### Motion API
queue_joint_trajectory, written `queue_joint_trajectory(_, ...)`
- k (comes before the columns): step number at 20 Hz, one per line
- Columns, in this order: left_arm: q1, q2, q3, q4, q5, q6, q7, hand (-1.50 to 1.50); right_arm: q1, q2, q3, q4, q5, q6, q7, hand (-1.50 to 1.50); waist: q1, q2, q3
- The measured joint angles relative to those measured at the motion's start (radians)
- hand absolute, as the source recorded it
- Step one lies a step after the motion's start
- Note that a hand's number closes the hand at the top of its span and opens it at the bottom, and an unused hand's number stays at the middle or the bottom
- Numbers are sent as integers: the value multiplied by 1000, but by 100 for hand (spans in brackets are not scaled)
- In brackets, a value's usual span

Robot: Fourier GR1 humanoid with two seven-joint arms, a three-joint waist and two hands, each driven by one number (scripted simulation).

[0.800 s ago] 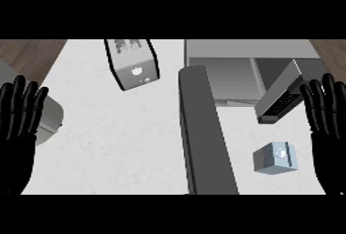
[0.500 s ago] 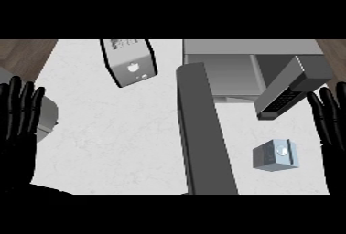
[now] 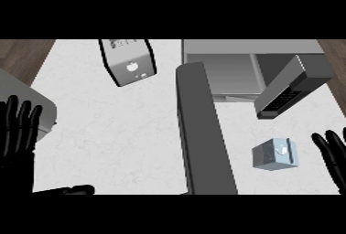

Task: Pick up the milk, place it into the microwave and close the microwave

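Note:
The milk point(image 3: 275, 154) is a small light-blue carton standing on the white counter point(image 3: 115, 137), right of the open microwave door point(image 3: 202, 132). My right hand point(image 3: 332, 157) is at the right edge, just right of the carton and apart from it, with fingers straight and open. The microwave point(image 3: 229, 75) sits at the back right with its cavity showing and its dark control panel point(image 3: 287, 91) angled beside it. My left hand point(image 3: 19, 130) rests open at the left edge, fingers up, far from the milk.
A tall grey-and-white box point(image 3: 130, 61) stands at the back middle of the counter. A grey rounded object point(image 3: 42, 109) lies at the left edge behind my left hand. The long open door splits the counter between my hands.
My right hand has come down along the right edge to the level of the milk. My left hand has dropped slightly lower. The milk and the door have not moved.

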Motion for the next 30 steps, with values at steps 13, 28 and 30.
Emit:
queue_joint_trajectory(13,235,24,91,-191,159,-125,-1,-150,121,54,-19,59,109,4,-81,-150,6,1,0)
queue_joint_trajectory(28,343,7,198,-225,253,-243,-31,-150,69,82,-132,434,156,4,-303,-150,8,2,0)
queue_joint_trajectory(30,351,1,204,-233,262,-255,-26,-150,46,80,-159,478,155,-5,-314,-150,9,3,1)
